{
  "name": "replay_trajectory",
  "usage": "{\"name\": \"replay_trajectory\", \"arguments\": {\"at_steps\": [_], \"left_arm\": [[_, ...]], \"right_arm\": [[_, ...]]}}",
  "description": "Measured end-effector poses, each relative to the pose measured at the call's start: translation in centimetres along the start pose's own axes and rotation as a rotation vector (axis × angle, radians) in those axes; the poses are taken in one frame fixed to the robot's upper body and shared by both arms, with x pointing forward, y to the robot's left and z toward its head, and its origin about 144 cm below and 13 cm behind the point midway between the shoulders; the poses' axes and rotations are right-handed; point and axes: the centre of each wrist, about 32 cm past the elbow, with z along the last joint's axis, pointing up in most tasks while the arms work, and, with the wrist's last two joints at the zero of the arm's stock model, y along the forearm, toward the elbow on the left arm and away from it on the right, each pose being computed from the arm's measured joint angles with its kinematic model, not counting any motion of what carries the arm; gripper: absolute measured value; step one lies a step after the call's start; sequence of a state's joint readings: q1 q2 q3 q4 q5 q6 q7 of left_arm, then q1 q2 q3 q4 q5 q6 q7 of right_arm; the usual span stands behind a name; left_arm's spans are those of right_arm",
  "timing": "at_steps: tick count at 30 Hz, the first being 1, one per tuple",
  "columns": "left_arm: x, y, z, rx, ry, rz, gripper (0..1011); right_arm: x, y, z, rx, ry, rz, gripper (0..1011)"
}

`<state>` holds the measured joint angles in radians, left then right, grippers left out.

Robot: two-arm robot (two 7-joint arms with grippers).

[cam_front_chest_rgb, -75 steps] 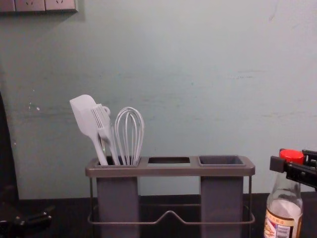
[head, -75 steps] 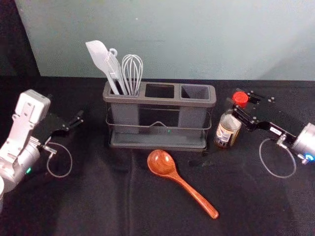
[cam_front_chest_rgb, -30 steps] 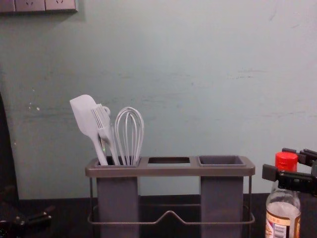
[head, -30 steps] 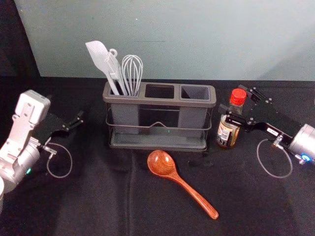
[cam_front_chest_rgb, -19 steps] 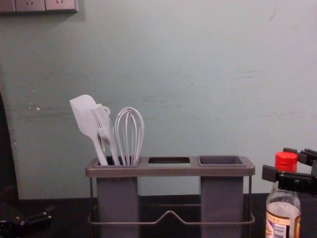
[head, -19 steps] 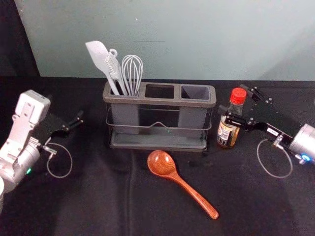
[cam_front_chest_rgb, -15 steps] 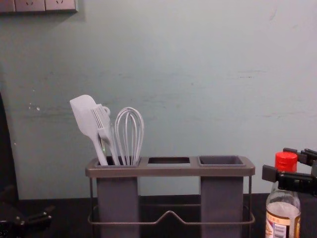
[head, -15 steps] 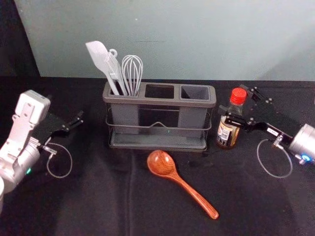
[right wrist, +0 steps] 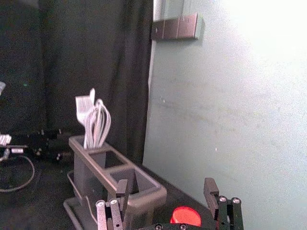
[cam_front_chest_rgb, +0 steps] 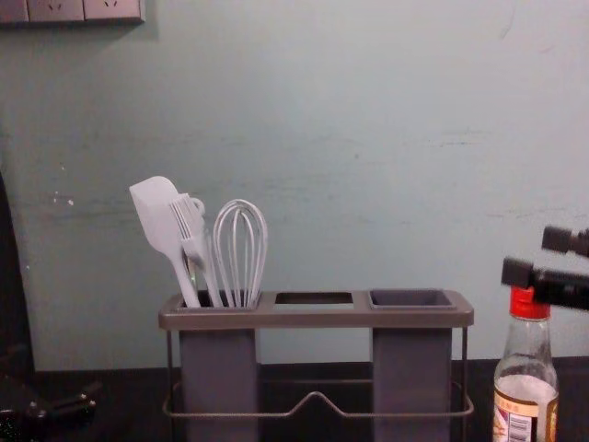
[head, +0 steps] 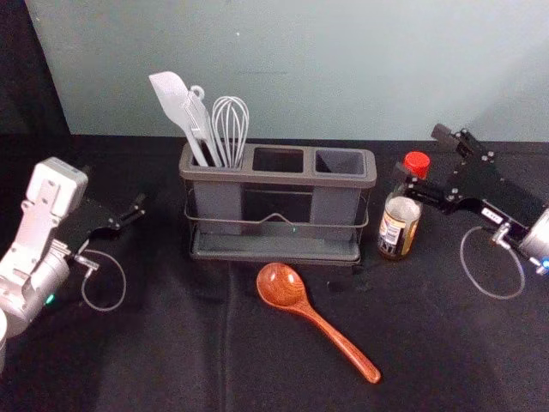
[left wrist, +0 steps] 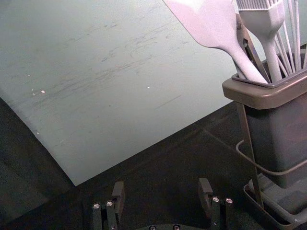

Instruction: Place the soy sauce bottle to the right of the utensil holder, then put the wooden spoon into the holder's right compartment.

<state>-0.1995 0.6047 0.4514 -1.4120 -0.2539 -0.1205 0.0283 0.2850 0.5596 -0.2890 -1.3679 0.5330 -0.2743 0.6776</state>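
The spoon lies on the table in front of the holder, its long axis slanting, bowl toward the table's back edge and left, handle running nearer and right. The soy bottle stands upright just right of the holder, red cap up. Over by that cap, the right gripper has its fingers spread wide, pinching nothing; the near one might be brushing the cap, hard to say from here. The left gripper is parked left of the holder, fingers apart and holding nothing.
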Motion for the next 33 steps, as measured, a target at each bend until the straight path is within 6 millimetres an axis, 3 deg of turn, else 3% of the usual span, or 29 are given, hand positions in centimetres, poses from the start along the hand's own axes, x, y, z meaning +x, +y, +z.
{"name": "replay_trajectory", "arguments": {"at_steps": [11,20,26,33], "left_arm": [[0.0,0.0,0.0,0.000,0.000,0.000,1005],[0.0,0.0,0.0,0.000,0.000,0.000,1005],[0.0,0.0,0.0,0.000,0.000,0.000,1005],[0.0,0.0,0.0,0.000,0.000,0.000,1005]], "right_arm": [[-1.4,0.0,3.9,0.078,-0.035,0.110,1000],[-3.9,1.6,6.6,0.002,0.017,0.255,1002],[-7.1,4.2,8.5,-0.208,0.072,0.298,1002],[-9.2,7.8,9.6,-0.481,0.169,0.307,1002]]}}
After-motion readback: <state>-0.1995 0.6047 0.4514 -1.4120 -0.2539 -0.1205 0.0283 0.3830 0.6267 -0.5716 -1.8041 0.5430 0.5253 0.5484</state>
